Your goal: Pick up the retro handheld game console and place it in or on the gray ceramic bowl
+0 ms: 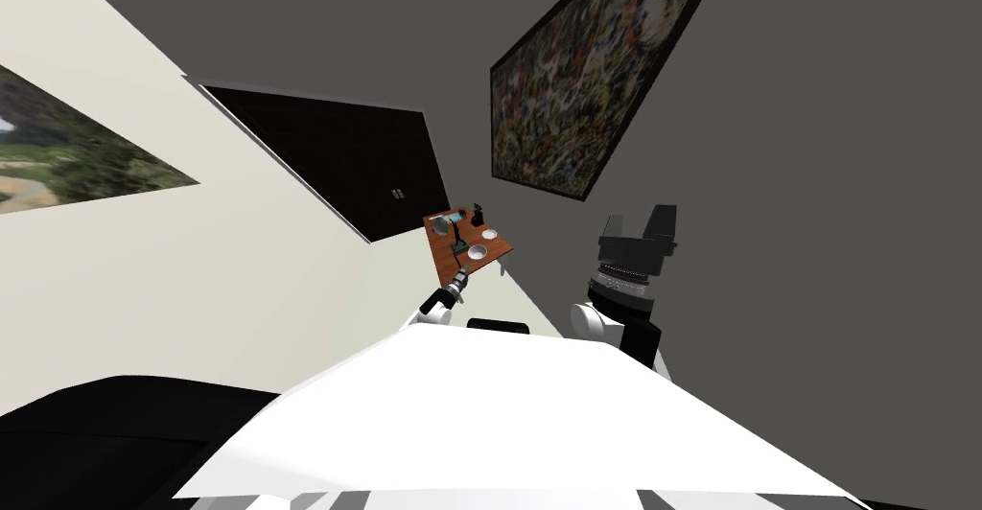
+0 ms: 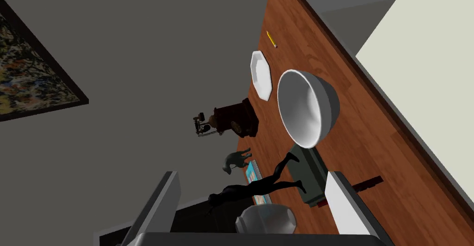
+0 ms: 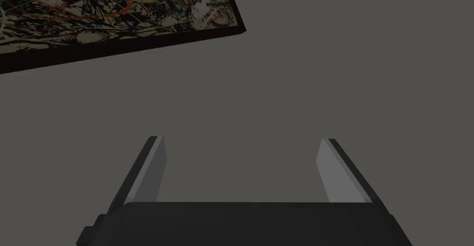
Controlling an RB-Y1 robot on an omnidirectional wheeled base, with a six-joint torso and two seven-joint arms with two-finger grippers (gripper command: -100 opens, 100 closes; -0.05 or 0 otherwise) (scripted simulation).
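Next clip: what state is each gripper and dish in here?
Left gripper: fingers open, holding nothing, aimed at the things on the table.
Right gripper: fingers open, holding nothing.
Bowl: upright on the table, empty.
Plate: flat on the table, empty.

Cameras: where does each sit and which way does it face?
Head view: on the head, steeply down and forward at the wooden table; left arm reaches it, right arm raised.
Left wrist view: on the left hand, facing the grey bowl on that table; left gripper, fingers open.
Right wrist view: on the raised hand, facing a grey wall; right gripper, fingers open.
Shared: table and bowl, in head and left wrist views.
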